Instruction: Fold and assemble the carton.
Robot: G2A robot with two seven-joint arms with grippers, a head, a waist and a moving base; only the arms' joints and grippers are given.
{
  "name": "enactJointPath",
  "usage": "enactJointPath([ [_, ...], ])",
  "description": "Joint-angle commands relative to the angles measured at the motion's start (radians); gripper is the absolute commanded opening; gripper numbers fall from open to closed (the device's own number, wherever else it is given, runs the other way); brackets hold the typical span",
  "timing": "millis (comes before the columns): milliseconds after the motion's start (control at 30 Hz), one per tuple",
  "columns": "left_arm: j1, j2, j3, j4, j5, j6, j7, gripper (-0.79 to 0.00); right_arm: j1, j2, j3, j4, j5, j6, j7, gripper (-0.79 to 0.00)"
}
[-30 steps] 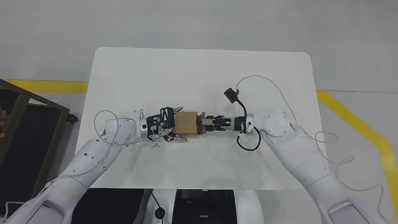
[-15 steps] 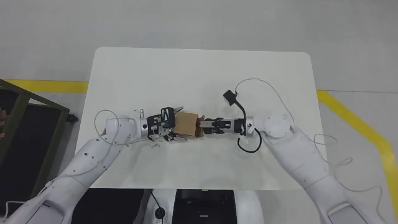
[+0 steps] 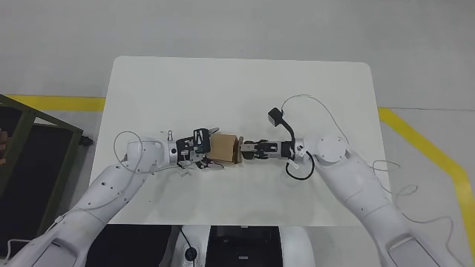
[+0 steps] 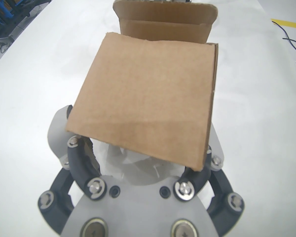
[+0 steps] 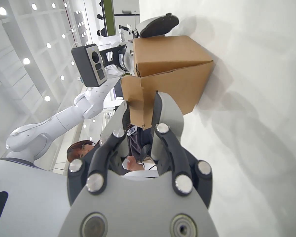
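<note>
From above: carton point(image 3: 224, 148) lying on the white table point(image 3: 237, 81), toward the near edge, caught between the left gripper point(image 3: 207, 148) and the right gripper point(image 3: 246, 150). Long axis running along the line that joins the two, so one arm at each end. Loose black cable point(image 3: 326, 107) trailing behind the right arm, well apart from the carton.

From the left wrist: looking straight down the carton's length. Spread wide, with fingers point(image 4: 58, 129) set against the two long sides at the near end, seemingly flanking rather than clamping. At the far end, an end flap point(image 4: 164, 15) standing upright, with the right gripper just beyond it.

From the right wrist: partly open and closing around that end flap, one finger point(image 5: 167, 107) on its outer side, the other behind, cardboard not yet pinched between. Carton body straight ahead on the table, with a dark pad point(image 5: 160, 24) of the left gripper touching its far side.

Probably at the step of closing this end. Flap on the right arm's side, hinged across the carton's width, so likely to be swung inward toward the left gripper, acting as the backstop. Right arm much the nearer.
</note>
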Motion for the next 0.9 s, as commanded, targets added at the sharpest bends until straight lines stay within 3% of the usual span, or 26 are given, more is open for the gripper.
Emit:
enactJointPath([
  [0, 0.000, 0.000, 0.001, 0.001, 0.000, 0.000, 0.000, 0.000, 0.003, -0.001, -0.002, 0.005, -0.002, 0.000, -0.001, -0.659],
  [133, -0.001, -0.001, 0.001, 0.000, -0.001, 0.002, 0.002, 0.000, 0.009, -0.003, -0.006, 0.011, -0.020, 0.004, -0.010, -0.686],
  [867, 0.010, 0.004, -0.009, -0.008, 0.005, 0.013, 0.013, 0.000, -0.005, 0.005, -0.004, -0.056, -0.144, 0.077, -0.077, -0.677],
])
